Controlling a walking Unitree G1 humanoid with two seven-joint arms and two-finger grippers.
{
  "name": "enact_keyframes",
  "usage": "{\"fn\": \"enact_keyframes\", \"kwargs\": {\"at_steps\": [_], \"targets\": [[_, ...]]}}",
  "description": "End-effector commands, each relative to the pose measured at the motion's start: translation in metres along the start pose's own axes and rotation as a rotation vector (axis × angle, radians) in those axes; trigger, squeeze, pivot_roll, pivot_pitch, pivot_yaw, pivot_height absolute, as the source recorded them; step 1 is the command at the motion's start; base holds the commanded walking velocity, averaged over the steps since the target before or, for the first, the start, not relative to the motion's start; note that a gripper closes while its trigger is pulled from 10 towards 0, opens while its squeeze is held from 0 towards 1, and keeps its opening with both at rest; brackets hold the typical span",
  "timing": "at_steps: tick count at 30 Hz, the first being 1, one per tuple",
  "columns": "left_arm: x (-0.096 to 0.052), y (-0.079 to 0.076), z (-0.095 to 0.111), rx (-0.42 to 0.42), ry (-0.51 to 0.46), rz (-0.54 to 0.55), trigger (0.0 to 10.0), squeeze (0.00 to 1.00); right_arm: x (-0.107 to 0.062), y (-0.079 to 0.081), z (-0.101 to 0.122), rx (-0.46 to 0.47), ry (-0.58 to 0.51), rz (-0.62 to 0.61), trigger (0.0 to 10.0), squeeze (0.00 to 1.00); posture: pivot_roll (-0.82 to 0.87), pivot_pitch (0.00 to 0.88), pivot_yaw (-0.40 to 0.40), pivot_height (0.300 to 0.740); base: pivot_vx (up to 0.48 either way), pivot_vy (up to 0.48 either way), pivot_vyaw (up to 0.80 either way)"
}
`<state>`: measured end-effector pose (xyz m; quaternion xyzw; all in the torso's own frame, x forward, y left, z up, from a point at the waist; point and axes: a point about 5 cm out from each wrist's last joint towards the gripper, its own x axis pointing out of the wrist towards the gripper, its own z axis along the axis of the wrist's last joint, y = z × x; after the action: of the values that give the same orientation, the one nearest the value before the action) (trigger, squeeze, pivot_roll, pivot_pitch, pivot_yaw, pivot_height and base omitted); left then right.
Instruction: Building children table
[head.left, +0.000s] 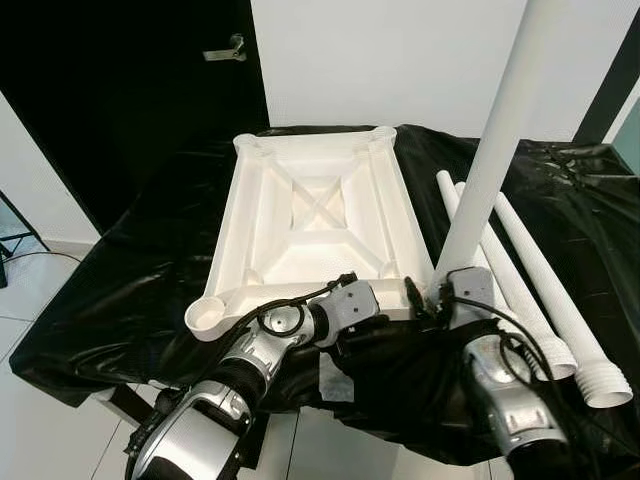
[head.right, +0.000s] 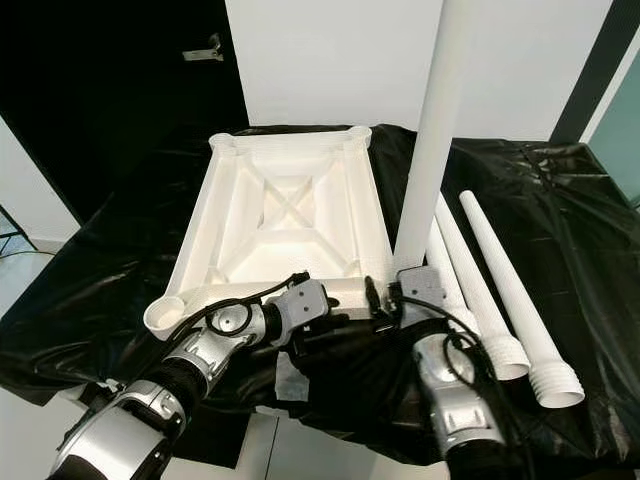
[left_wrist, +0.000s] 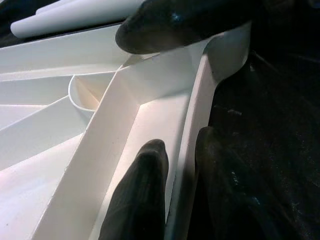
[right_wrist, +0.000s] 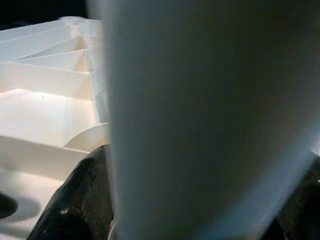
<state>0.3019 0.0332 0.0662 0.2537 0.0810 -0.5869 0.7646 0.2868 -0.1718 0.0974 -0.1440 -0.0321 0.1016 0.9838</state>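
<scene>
The white table top (head.left: 315, 215) lies upside down on a black-draped table (head.left: 130, 250). My left gripper (head.left: 378, 325) is at its near edge. In the left wrist view its two black fingers (left_wrist: 140, 195) straddle the thin rim wall (left_wrist: 192, 125), shut on it. My right gripper (head.left: 450, 290) holds a long white table leg (head.left: 495, 140) upright at the near right corner of the top. In the right wrist view the leg (right_wrist: 200, 100) stands between dark fingers (right_wrist: 80, 200) on both sides. The leg's lower end is hidden behind the grippers.
More white legs (head.left: 545, 300) lie side by side on the cloth to the right, threaded ends toward me. The near left corner socket (head.left: 208, 318) stands open. A dark door with a handle (head.left: 228, 50) is behind on the left. Tiled floor (head.left: 40, 300) lies left of the table.
</scene>
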Motion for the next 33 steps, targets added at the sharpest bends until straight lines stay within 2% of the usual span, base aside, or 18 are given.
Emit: {"fn": "enact_keyframes", "kwargs": {"at_steps": [1,2,3,4,5,8,11,12,17,18,19,20,21,22,23,24,27,33], "targets": [[-0.004,-0.051,-0.057,-0.16,0.235,-0.199,10.0,0.0,0.003,-0.008,0.004,-0.022,-0.019,0.036,10.0,0.0,-0.04,0.0,0.02,0.74,0.0,0.0,0.0],[-0.004,-0.051,-0.057,-0.16,0.235,-0.199,10.0,0.0,0.003,-0.008,0.004,-0.022,-0.019,0.036,10.0,0.0,-0.04,0.0,0.02,0.74,0.0,0.0,0.0],[-0.004,-0.051,-0.057,-0.16,0.235,-0.2,10.0,0.0,0.003,-0.01,0.006,-0.045,-0.03,0.07,10.0,0.17,-0.04,0.0,0.02,0.74,0.0,0.0,0.0],[-0.004,-0.051,-0.057,-0.159,0.235,-0.201,10.0,0.0,0.002,-0.011,0.007,-0.073,-0.036,0.11,10.0,0.98,-0.04,0.0,0.021,0.74,0.0,0.0,0.0],[-0.005,-0.051,-0.057,-0.159,0.235,-0.201,10.0,0.0,0.002,-0.012,0.008,-0.11,-0.035,0.166,10.0,0.96,-0.04,0.0,0.02,0.74,0.0,0.0,0.0],[-0.005,-0.05,-0.057,-0.16,0.236,-0.199,10.0,0.0,0.001,-0.015,0.008,-0.137,-0.029,0.21,10.0,0.96,-0.04,0.0,0.02,0.74,0.0,0.0,0.0],[-0.005,-0.05,-0.057,-0.16,0.237,-0.197,10.0,0.0,0.002,-0.02,0.008,-0.135,-0.015,0.244,10.0,0.93,-0.04,0.0,0.02,0.74,0.0,0.0,0.0],[-0.005,-0.05,-0.057,-0.159,0.237,-0.196,10.0,0.0,0.002,-0.021,0.008,-0.132,-0.012,0.25,10.0,0.68,-0.04,0.0,0.02,0.74,0.0,0.0,0.0],[-0.005,-0.049,-0.057,-0.158,0.237,-0.194,10.0,0.0,0.0,-0.036,0.01,-0.167,0.027,0.368,10.0,0.69,-0.04,0.0,0.019,0.74,0.0,0.0,0.0],[-0.005,-0.049,-0.056,-0.158,0.235,-0.194,10.0,0.0,-0.001,-0.037,0.009,-0.175,0.043,0.406,10.0,0.13,-0.04,0.0,0.019,0.74,0.0,0.0,0.0],[-0.005,-0.049,-0.056,-0.158,0.235,-0.194,10.0,0.0,-0.001,-0.037,0.009,-0.175,0.043,0.406,10.0,0.13,-0.04,0.0,0.019,0.74,0.0,0.0,0.0],[-0.004,-0.049,-0.056,-0.158,0.234,-0.194,10.0,0.0,-0.002,-0.037,0.008,-0.179,0.058,0.438,10.0,0.0,-0.04,0.0,0.018,0.74,0.0,0.0,0.0],[-0.004,-0.049,-0.056,-0.158,0.234,-0.194,10.0,0.0,-0.002,-0.037,0.008,-0.179,0.058,0.438,10.0,0.0,-0.04,0.0,0.018,0.74,0.0,0.0,0.0],[-0.004,-0.048,-0.055,-0.157,0.232,-0.194,10.0,0.0,-0.004,-0.038,0.006,-0.174,0.068,0.464,4.9,0.0,-0.04,0.0,0.017,0.74,0.0,0.0,0.0],[-0.004,-0.048,-0.055,-0.157,0.232,-0.194,10.0,0.0,-0.004,-0.038,0.006,-0.174,0.068,0.464,4.9,0.0,-0.04,0.0,0.017,0.74,0.0,0.0,0.0],[-0.004,-0.049,-0.055,-0.158,0.231,-0.194,10.0,0.0,-0.007,-0.037,0.005,-0.159,0.081,0.51,0.0,0.0,-0.04,0.0,0.016,0.74,0.0,0.0,0.0],[-0.004,-0.049,-0.055,-0.158,0.231,-0.194,10.0,0.0,-0.007,-0.037,0.005,-0.159,0.081,0.51,0.0,0.0,-0.04,0.0,0.016,0.74,0.0,0.0,0.0],[-0.004,-0.055,-0.05,-0.228,0.172,-0.289,10.0,0.0,-0.013,-0.032,-0.003,-0.129,0.107,0.566,0.0,0.0,-0.03,0.0,0.016,0.74,0.0,0.0,0.0]]}}
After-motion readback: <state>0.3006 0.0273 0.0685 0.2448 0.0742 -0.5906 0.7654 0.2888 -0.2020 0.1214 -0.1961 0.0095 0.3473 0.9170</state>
